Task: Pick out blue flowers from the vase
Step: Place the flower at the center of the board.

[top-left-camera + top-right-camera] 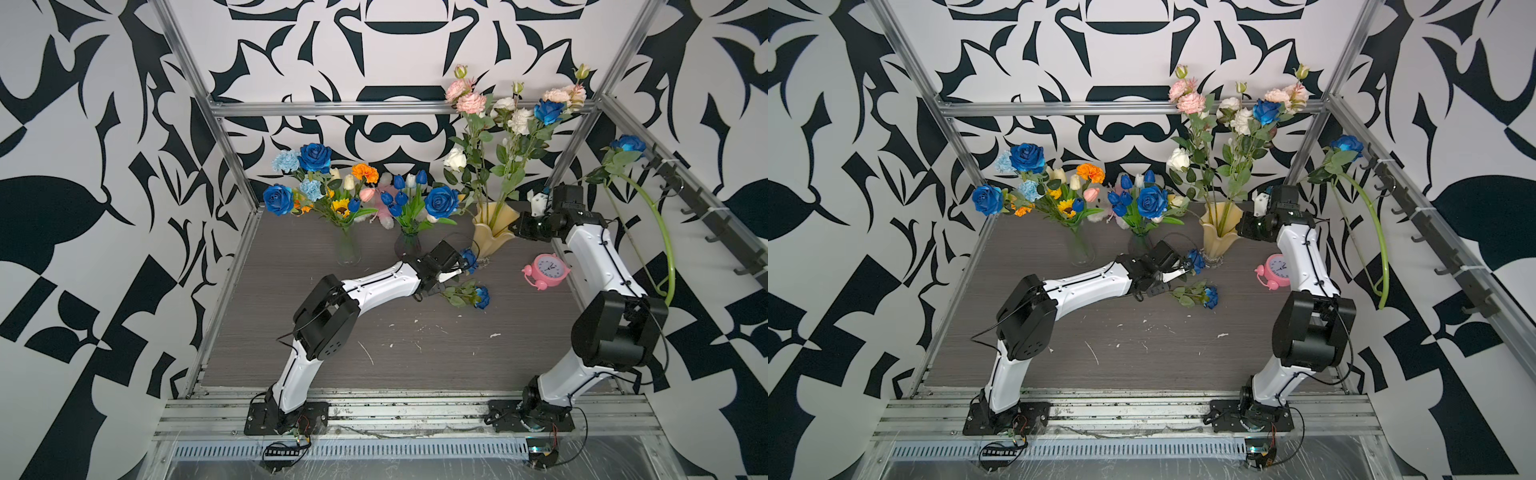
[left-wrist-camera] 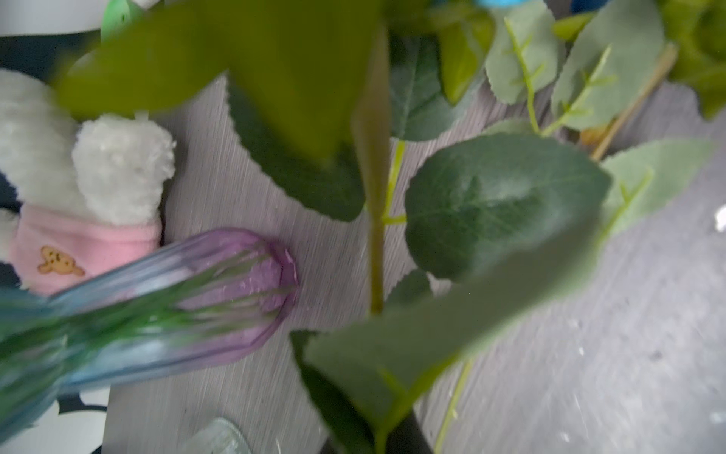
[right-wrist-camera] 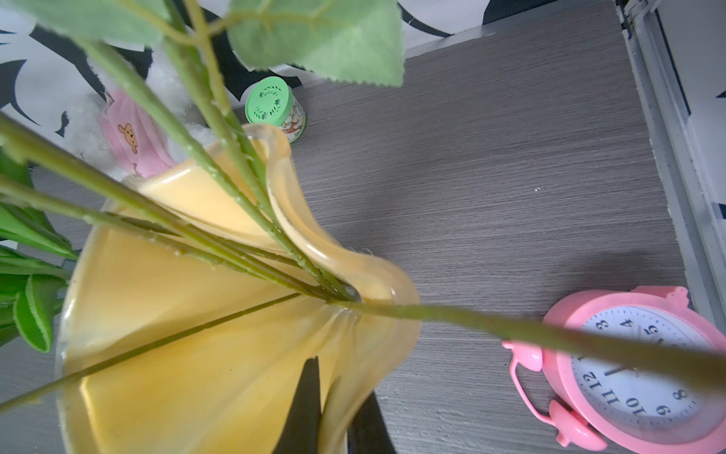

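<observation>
My left gripper (image 1: pixel 452 275) is shut on the green stem (image 2: pixel 376 251) of a blue rose (image 1: pixel 470 258), held low over the table beside the yellow vase (image 1: pixel 492 232); leaves hide the jaws in the left wrist view. A second blue rose (image 1: pixel 481 297) lies on the table just in front of it. My right gripper (image 3: pixel 336 408) is shut on the yellow vase's rim (image 3: pixel 334 251), one finger inside and one outside. A blue rose (image 1: pixel 548 111) stands in that vase among pink and white blooms. Another blue rose (image 1: pixel 628 144) on a long bent stem leans at the right frame.
A clear vase (image 1: pixel 347 249) and a purple-tinted vase (image 1: pixel 408 244) at the back hold mixed bouquets with blue roses, tulips and carnations. A pink alarm clock (image 1: pixel 546 270) stands by my right arm. A plush toy (image 3: pixel 133 137) and a green tin (image 3: pixel 275 106) sit behind the vases.
</observation>
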You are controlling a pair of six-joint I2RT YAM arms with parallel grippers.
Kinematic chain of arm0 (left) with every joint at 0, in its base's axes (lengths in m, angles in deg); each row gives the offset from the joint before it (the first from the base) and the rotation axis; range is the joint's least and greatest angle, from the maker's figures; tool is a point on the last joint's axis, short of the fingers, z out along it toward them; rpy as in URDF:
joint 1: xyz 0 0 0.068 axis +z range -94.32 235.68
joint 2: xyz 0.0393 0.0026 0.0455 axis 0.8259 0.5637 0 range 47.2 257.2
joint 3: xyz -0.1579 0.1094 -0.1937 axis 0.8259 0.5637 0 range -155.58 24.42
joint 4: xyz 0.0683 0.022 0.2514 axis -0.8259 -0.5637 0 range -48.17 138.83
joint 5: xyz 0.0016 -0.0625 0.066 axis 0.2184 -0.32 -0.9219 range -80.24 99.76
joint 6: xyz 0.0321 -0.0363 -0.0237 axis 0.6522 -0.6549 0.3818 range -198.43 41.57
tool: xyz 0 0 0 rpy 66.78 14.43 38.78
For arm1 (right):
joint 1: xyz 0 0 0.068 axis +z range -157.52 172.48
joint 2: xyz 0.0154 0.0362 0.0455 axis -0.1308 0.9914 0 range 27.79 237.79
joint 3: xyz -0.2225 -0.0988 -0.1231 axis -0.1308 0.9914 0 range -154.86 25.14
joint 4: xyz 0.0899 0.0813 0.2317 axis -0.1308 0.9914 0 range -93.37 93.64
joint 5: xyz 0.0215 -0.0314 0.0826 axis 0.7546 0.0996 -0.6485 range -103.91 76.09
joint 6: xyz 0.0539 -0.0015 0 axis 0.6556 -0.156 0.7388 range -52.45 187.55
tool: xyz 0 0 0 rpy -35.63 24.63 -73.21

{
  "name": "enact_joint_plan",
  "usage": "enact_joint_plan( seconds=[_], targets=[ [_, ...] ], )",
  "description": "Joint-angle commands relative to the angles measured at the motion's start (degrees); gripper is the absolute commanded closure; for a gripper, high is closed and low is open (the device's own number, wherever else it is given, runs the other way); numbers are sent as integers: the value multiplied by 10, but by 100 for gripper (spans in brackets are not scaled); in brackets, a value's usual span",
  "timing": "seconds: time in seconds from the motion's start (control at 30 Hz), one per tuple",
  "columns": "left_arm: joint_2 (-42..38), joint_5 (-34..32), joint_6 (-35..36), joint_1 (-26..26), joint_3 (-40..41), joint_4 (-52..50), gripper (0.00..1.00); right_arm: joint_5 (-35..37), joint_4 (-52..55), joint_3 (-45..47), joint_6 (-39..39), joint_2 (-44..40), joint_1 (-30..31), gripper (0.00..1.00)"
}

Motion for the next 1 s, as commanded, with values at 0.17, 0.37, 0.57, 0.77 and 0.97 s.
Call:
enact_joint_plan(
  seconds=[0.17,0.37,0.57,0.77,0.97],
  targets=[
    [22,9,5,-1,-19,21,61,4,-11,4,-5,-9,-2,100],
    [-56,28,-37,-1,5,40,38,3,-10,-1,-5,-5,-1,100],
    [-192,76,-120,-1,104,176,18,3,-10,0,-5,-7,-1,100],
    [-247,109,-174,-1,151,283,16,0,-11,0,-5,-7,-1,100],
    [-265,114,-199,-1,201,461,8,-3,-10,0,-4,-11,-1,100]
  ],
)
